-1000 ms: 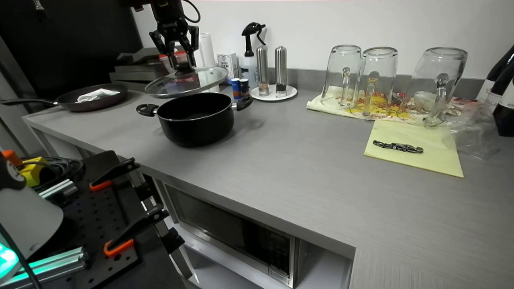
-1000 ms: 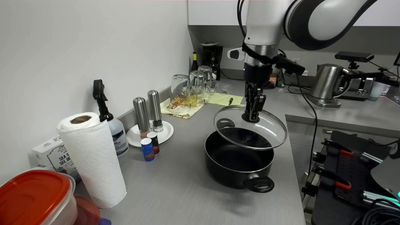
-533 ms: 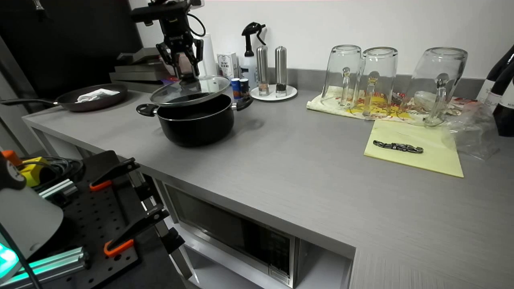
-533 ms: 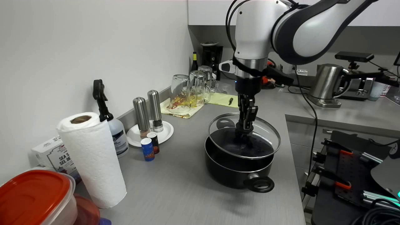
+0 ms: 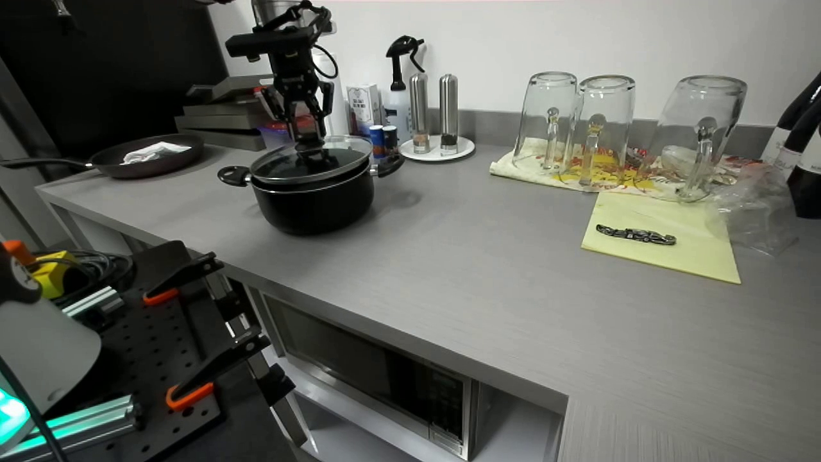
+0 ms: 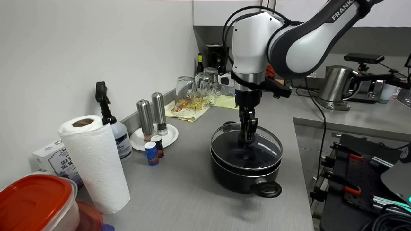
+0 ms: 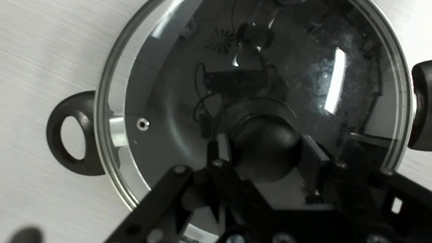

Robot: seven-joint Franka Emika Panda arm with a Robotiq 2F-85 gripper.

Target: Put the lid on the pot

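Over the pot (image 6: 237,181) (contact unclear), lid (image 6: 255,157) lower than before, jaws closed on its knob (image 7: 266,148)

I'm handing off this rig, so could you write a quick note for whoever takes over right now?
Black pincer: closed on the small black knob of the round metal-rimmed clear glass lid.
Things: lid over the round black two-handled pot, which stands on the grey counter.
Done: lid gripped and roughly centred over it.
Left: both exterior views show a dark gap under the lid, so probably lower it onto the pot, then release.
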